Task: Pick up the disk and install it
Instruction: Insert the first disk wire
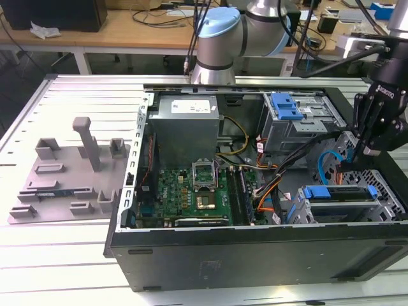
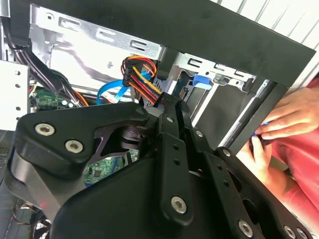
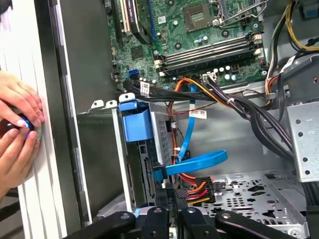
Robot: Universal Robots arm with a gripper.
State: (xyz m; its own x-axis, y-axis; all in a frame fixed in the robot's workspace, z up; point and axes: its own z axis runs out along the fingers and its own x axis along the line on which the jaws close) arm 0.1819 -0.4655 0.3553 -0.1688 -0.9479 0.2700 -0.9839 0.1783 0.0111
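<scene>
The gripper (image 3: 170,198), closed or nearly so, though whether it gripped anything was unreadable, hovered beside the drive cage (image 3: 117,164) holding the disk (image 3: 136,125), probably to seat it.

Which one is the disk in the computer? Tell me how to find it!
Look in the open black computer case, at the metal cage in its near corner on the exterior view's right. The disk sits in that cage: a dark slab with a blue frame, unlike the ribbed blue latch farther back.
</scene>
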